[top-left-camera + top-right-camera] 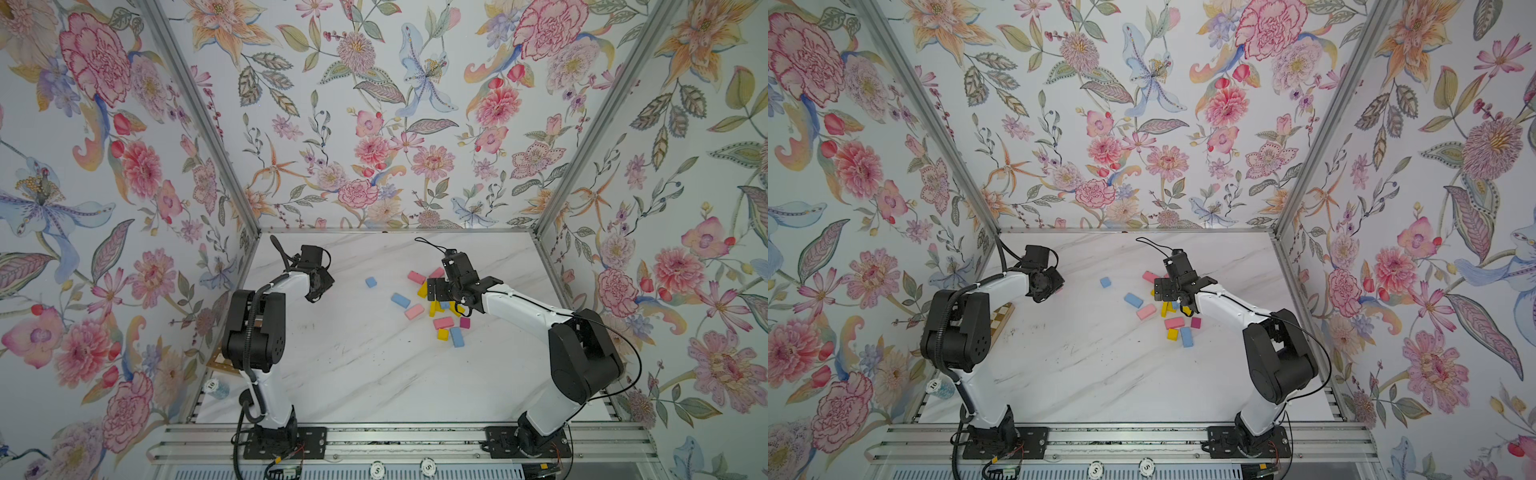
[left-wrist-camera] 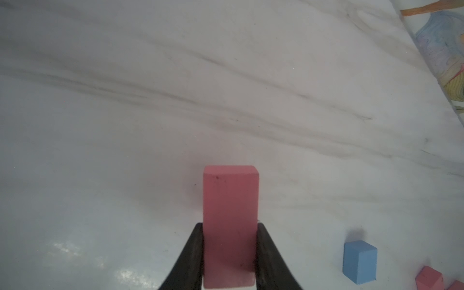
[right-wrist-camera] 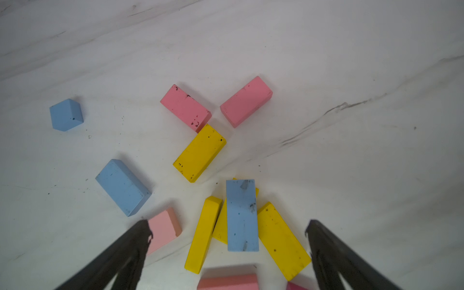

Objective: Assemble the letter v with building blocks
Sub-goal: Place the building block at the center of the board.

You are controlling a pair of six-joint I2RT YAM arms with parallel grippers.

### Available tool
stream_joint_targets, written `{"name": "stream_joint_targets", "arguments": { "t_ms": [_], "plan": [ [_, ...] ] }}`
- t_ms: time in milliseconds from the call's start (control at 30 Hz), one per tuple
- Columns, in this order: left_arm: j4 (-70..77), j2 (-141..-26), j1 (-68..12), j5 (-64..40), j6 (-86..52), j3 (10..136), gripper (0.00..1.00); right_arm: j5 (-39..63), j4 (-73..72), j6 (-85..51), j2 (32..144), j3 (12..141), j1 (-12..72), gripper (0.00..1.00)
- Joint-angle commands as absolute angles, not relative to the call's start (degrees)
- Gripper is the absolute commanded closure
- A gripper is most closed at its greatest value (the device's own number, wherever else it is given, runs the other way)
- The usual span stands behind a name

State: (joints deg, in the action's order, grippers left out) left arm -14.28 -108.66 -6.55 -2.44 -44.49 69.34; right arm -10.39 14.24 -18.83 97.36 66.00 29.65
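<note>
Pink oblong block [image 2: 230,221] lengthwise between clamped left fingers [image 2: 190,258], long axis straight out past them; right fingers [image 3: 120,256] wide apart.

Robot lab booth (floral-papered walls [image 1: 374,124]): aluminium frame [image 1: 201,112], marble tabletop [image 1: 374,374], 2 bolted arms [image 1: 270,399] [image 1: 544,411].

Matt, paint-chipped building blocks [image 3: 199,153] lie on a smooth, glossy marble-look tabletop [image 3: 326,62].

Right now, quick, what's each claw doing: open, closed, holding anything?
Left claw: closed on a pink block.
Right claw: open, holding nothing.
</note>
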Motion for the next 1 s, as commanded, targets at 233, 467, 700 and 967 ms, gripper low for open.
{"name": "stream_joint_targets", "arguments": {
  "t_ms": [233, 467, 700, 967],
  "plan": [
    [-15.71, -112.23, -4.35, 2.77, -42.4, 71.66, 0.86, -8.4, 16.47, -18.54, 101.77, 69.36, 30.75, 0.01],
    [-18.79, -118.05, -3.24, 1.65, -40.56, 79.85, 0.86, -8.46, 17.65, -18.63, 103.6, 71.31, 30.78, 0.01],
    [-20.28, -120.34, -3.82, 0.53, -40.35, 83.33, 0.85, -7.89, 18.87, -18.72, 105.04, 73.73, 29.42, 0.01],
    [-19.17, -119.01, -4.33, 0.27, -40.6, 80.02, 0.83, -6.25, 19.22, -16.85, 106.99, 76.33, 25.88, 0.01]
  ]
}}
